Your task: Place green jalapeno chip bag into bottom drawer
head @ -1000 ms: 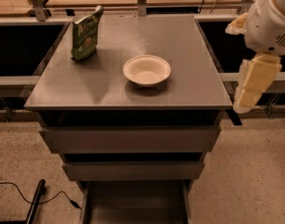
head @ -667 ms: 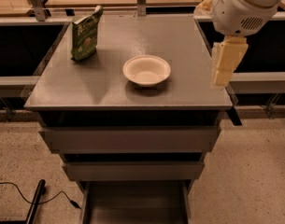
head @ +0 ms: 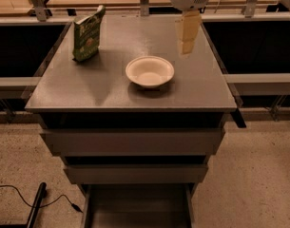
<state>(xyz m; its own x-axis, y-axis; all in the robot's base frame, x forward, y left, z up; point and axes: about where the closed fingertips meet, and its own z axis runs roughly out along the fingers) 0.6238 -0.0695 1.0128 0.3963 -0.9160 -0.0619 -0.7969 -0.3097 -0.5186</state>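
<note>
Camera view: green jalapeno chip bag (head: 87, 34) well left of gripper (head: 186, 47) (grip unclear)

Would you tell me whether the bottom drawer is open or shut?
Open: the bottom drawer is pulled out, its grey floor showing. The gripper hangs over the cabinet top, beyond the bowl.

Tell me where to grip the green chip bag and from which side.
Probably its upper part, from above: the green jalapeno chip bag stands upright, flat and thin, so the jaws can span its faces. The gripper hangs behind the bowl, well right of the bag.
</note>
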